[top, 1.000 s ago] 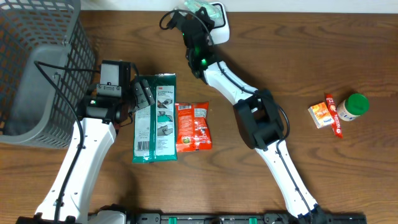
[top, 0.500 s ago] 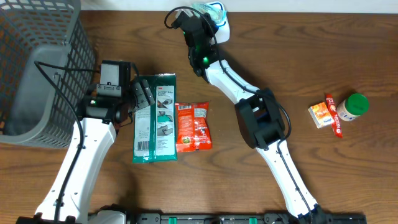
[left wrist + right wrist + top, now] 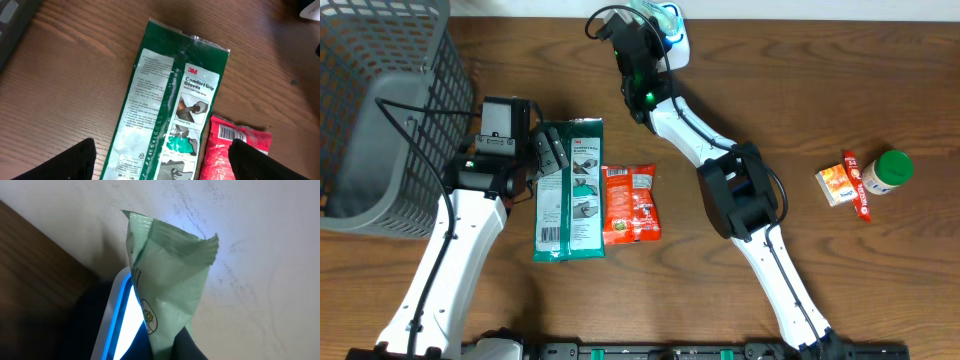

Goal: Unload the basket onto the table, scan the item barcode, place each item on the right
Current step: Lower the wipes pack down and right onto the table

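Pinching the pale green packet [image 3: 170,275] by its lower end in the right gripper [image 3: 648,25], with jaws pressed fully together on the thin film. Holding it upright at the far edge of the table [image 3: 800,90], directly against the white scanner [image 3: 678,44], evidently so as to be offering a printed face to the reading window. Observing blue glow from the lit window [image 3: 125,315] falling along the packet's left side in the right wrist view. Unable to confirm a barcode facing that light, none being visible on the packet. Judging the scan step as under way, not as completed.

Hovering with the left gripper [image 3: 162,165] well above the green glove pack [image 3: 170,110], spread wide and grasping nothing; apparently standing by above a later item, well clear of the scanner. Noting a red snack packet [image 3: 237,150] lying flat just beside the glove pack, barcode face up. Noting a small orange box [image 3: 834,185] and a green-lidded jar [image 3: 888,170] sitting close together on the right. Noting a grey basket [image 3: 380,110] at the left edge, probably intended for scanned items.

Flagging one risk: thin film sagging or twisting and hiding the code from the window.
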Motion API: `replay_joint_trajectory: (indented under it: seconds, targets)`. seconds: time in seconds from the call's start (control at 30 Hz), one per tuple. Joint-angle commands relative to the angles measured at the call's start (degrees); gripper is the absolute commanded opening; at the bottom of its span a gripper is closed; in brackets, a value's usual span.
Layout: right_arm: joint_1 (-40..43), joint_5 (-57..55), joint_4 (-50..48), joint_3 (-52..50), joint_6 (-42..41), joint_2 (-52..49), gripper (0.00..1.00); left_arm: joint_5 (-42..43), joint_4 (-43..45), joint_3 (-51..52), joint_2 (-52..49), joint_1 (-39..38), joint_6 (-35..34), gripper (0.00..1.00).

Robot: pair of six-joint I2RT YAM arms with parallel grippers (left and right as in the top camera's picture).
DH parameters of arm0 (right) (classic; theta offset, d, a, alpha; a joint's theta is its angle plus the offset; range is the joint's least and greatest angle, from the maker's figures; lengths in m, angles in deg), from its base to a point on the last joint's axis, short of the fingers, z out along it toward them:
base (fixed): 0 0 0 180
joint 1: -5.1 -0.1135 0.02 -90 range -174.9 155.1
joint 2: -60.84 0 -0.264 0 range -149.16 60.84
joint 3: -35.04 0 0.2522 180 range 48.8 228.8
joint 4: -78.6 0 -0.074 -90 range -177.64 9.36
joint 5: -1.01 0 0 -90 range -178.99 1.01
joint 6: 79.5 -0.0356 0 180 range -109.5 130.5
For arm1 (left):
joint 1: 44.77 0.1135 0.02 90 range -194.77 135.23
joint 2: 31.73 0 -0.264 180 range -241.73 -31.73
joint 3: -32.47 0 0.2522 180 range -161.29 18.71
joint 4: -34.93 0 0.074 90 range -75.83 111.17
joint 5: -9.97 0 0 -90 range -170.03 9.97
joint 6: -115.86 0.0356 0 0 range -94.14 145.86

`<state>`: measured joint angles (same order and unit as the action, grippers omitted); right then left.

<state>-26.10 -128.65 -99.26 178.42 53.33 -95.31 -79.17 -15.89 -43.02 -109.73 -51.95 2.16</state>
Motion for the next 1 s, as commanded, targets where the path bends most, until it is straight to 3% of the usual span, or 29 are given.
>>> replay_joint_trajectory:
  seconds: [0.0, 0.17, 0.4, 0.5, 0.8, 0.97]
  targets:
    - [-0.39, 0.09, 0.17, -0.28, -4.68, 5.62, 0.01, -1.14, -0.02, -0.09, 0.15, 0.15, 0.74, 0.85]
    - [-0.50, -0.37, 8.90, -0.31, -10.82, 12.87, 0.01, -1.14, -0.02, -0.09, 0.15, 0.15, 0.74, 0.85]
    - [0.15, 5.09, 44.63, -0.28, -35.78, 28.09, 0.01, -1.14, -0.04, -0.09, 0.15, 0.15, 0.74, 0.85]
    - [1.31, 12.04, 57.59, -0.31, -41.86, 33.81, 0.01, -1.14, -0.02, -0.09, 0.15, 0.15, 0.74, 0.86]
    - [10.47, 40.68, 87.93, -0.44, -43.01, 40.70, 0.01, -1.14, -0.02, -0.09, 0.15, 0.15, 0.74, 0.85]
    - [16.79, 47.95, 92.35, -5.73, -43.01, 40.61, 0.01, -1.14, -0.04, -0.09, 0.15, 0.15, 0.74, 0.85]
